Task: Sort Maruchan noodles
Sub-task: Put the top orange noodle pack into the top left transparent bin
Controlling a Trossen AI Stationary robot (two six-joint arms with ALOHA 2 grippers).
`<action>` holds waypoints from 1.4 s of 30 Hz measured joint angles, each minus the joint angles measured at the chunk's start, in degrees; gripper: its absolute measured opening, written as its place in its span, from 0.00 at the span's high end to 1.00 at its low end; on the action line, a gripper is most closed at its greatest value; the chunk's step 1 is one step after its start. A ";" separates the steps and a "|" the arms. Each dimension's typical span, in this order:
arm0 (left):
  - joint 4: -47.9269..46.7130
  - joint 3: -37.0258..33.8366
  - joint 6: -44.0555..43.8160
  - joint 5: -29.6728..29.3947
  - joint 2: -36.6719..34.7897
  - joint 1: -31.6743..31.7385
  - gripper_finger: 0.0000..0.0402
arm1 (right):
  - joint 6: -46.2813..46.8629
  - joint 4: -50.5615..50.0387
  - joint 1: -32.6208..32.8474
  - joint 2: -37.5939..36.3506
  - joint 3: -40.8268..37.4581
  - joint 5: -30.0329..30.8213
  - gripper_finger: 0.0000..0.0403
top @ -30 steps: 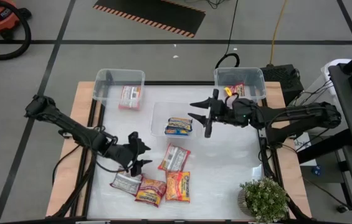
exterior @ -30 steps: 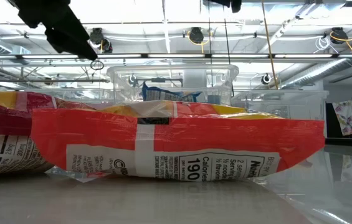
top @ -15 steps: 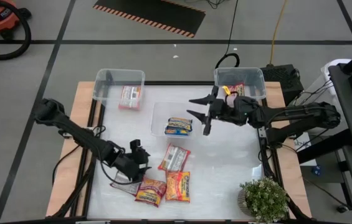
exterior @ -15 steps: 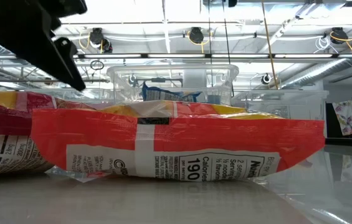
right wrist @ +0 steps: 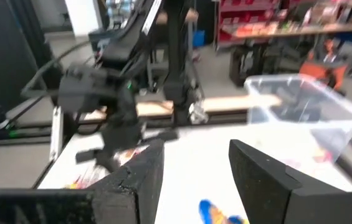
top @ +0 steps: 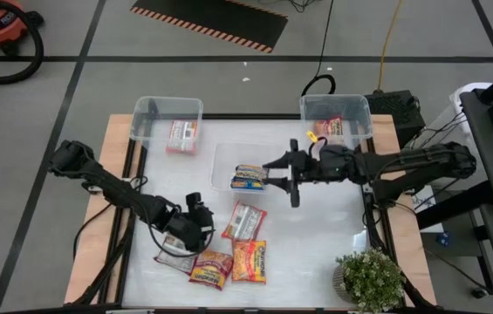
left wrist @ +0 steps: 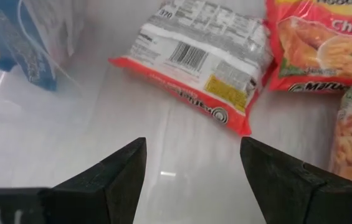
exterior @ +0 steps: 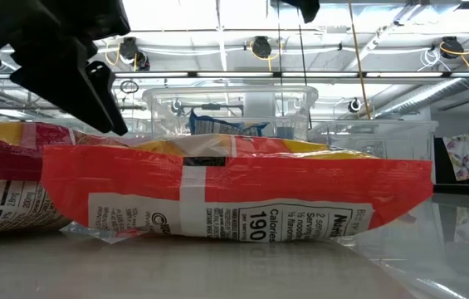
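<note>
Several Maruchan packets lie flat near the table's near edge: a red-pink one, label side down (top: pixel 244 221) (left wrist: pixel 197 59) (exterior: pixel 234 195), an orange-yellow one (top: pixel 249 260) (left wrist: pixel 325 43), a red-yellow one (top: pixel 211 269) and a silver one (top: pixel 174 255). A blue-yellow packet (top: pixel 250 176) lies in the middle bin. Another packet lies in the left bin (top: pixel 181 135), and one in the right bin (top: pixel 329 126). My left gripper (top: pixel 195 218) (left wrist: pixel 191 168) hovers open just left of the red-pink packet, its fingers pointing at it. My right gripper (top: pixel 285 176) (right wrist: pixel 194 174) is open beside the middle bin's right wall.
Three clear bins stand on the white table: left far (top: pixel 167 122), middle (top: pixel 229 155), right far (top: pixel 335 112). A potted plant (top: pixel 370 279) sits at the near right corner. Bare table lies between the middle bin and the plant.
My left gripper has come down toward the table beside the packets near the near edge and has turned at the wrist, staying open. My right gripper has shifted a little toward the near edge beside the middle bin. No packet has moved.
</note>
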 joint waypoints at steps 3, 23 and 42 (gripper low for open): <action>1.63 0.00 0.86 0.13 0.00 0.40 0.35 | 1.55 -2.23 1.13 0.00 -0.02 0.06 0.57; 15.13 0.07 0.73 3.33 10.79 -0.24 0.35 | 6.65 -11.02 5.79 0.00 -0.02 0.17 0.57; 18.78 0.09 -1.04 3.98 17.90 1.27 0.63 | 11.21 -13.44 12.11 0.00 -0.02 4.64 0.57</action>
